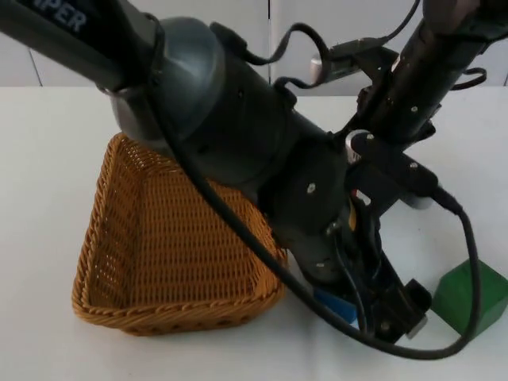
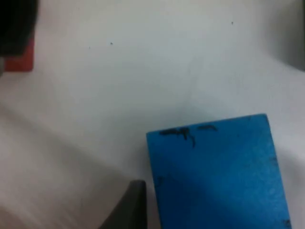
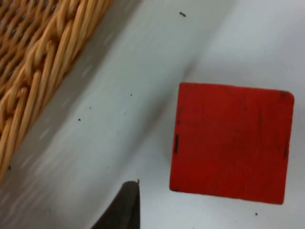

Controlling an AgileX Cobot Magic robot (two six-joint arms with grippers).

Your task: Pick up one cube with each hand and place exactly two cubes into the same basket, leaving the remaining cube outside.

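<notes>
A blue cube [image 2: 217, 171] lies on the white table, and one black fingertip [image 2: 129, 204] of my left gripper [image 1: 379, 311] stands close beside it. That gripper is open and low over the blue cube [image 1: 334, 306], just right of the wicker basket [image 1: 119, 238]. My right gripper [image 1: 370, 200] hangs open over a red cube [image 3: 231, 143], with its fingertip [image 3: 123, 206] next to the cube's side. The red cube rests on the table near the basket's woven wall [image 3: 38, 57]. Its corner [image 2: 21, 61] is also in the left wrist view. At the table's right front sits a green cube [image 1: 470, 298].
The basket holds nothing that I can see. My left arm's bulky body crosses over the basket's right corner and hides the table between both grippers. The grey partition wall [image 1: 238, 24] closes the table at the back.
</notes>
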